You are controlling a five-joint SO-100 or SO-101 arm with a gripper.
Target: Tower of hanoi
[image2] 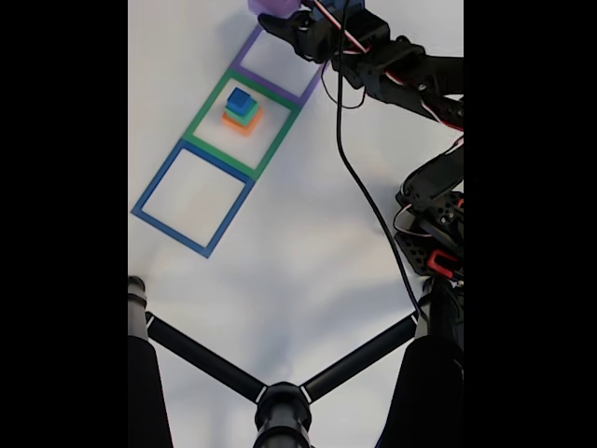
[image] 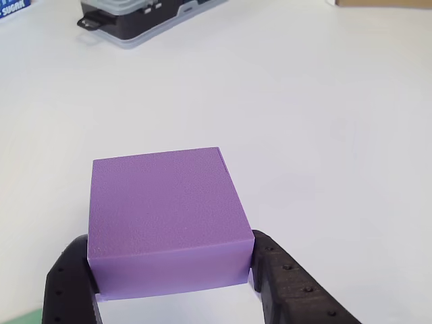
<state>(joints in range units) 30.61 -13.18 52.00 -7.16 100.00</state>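
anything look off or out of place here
The purple block, the biggest, sits in the gripper at the table's far edge in the fixed view, outside the tape squares, apart from the blue-green-orange stack.

Grey-black case (image: 142,20) on white table (image: 324,121); three tape outlines (image2: 201,177)
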